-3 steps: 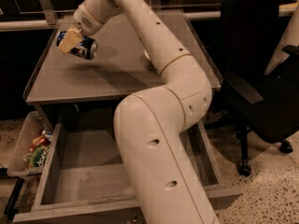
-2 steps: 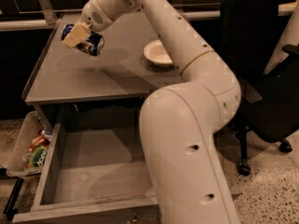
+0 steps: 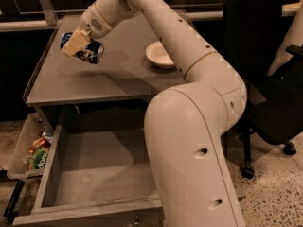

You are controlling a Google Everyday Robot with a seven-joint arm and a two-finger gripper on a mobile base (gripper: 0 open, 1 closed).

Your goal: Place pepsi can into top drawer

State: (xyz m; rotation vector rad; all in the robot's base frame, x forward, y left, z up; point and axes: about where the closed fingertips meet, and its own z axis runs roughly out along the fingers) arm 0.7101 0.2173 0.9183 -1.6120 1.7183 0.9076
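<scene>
Pepsi can (image 3: 91, 54) was held closed in the gripper (image 3: 75, 45), lying almost on its side, and it was kept in the air above the left rear part of the tabletop (image 3: 113, 82). A shadow was seen on the tabletop under it, so no contact with the surface was judged. Compared with one second before, the can was moved only a little, slightly toward the front edge. The larger change was in the arm (image 3: 189, 126): its elbow was swung to the right, and by this the white bowl (image 3: 160, 56), hidden before, was uncovered near the middle of the tabletop, well apart from the can.

Below the front edge, the top drawer (image 3: 85, 211) was pulled out and stood open as before, and the clear bin of snack packets (image 3: 21, 152) was left beside its left wall.

For the task, the lifting was judged as finished and the carrying as only started. The can was not yet brought over the drawer; it had to be moved forward past the tabletop edge and then lowered.
</scene>
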